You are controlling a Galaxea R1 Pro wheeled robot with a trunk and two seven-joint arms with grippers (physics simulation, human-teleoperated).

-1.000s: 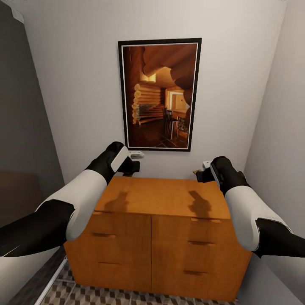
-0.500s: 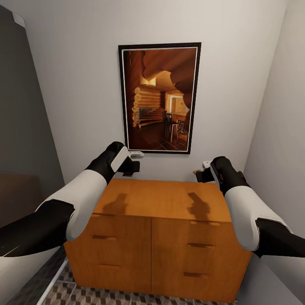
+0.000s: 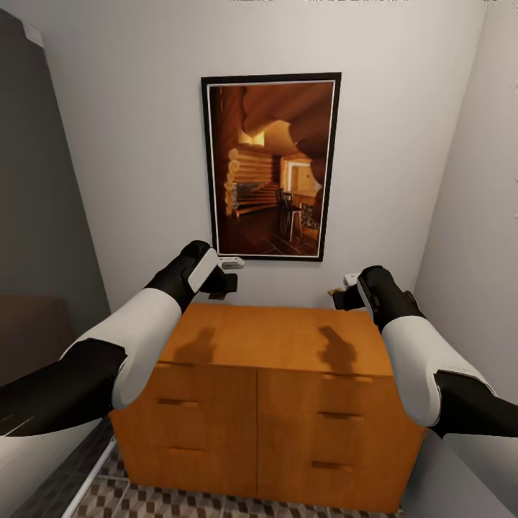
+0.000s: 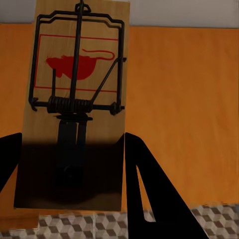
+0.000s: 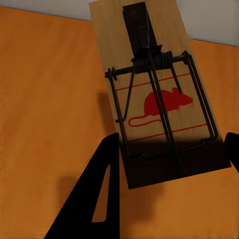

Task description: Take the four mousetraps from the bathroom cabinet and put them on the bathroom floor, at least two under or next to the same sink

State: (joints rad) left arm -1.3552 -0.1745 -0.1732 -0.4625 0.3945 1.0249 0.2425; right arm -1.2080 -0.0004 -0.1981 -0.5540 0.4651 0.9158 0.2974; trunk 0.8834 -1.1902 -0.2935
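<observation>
Holding one mousetrap (image 4: 74, 109) each — second mousetrap (image 5: 157, 94) — lengthwise between end-effector fingers, over cabinet (image 3: 273, 338).

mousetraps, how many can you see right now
2. One mousetrap sits between the left gripper's fingers, and one mousetrap between the right gripper's fingers, both held above the cabinet top. Others may be hidden inside the closed drawers.

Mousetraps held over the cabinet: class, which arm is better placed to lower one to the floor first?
Neither clearly: left tool and right tool each grip a mousetrap above the cabinet top. Perhaps left: tiled floor shows beside it.
</observation>
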